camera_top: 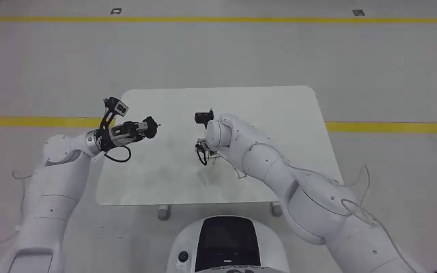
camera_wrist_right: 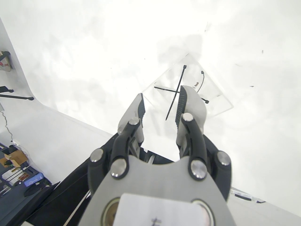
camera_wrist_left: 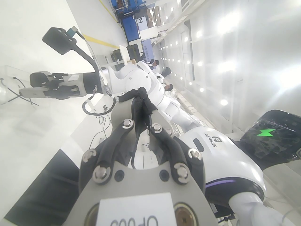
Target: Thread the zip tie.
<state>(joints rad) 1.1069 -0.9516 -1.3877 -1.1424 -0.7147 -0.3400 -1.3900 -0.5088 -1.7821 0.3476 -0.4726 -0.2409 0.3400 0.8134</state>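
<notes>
Right end effector (camera_wrist_right: pixel 162 90), jaws wide, hovers over crossed zip ties (camera_wrist_right: pixel 181 76) in a clear tray (camera_wrist_right: pixel 218 95) — closing may pinch two.

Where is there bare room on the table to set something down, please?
Bare: the table's right part beyond the right arm, and the near strip between both arms. Crowded: mid-table, where the open right tool hangs at the clear tray of zip ties.

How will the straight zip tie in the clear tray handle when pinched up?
The zip tie looks thin and long, so probably light and springy, its ends drooping from a pinch. It crosses a second tie on a clear tray, so it may slide on the smooth surface or drag its neighbour.
</notes>
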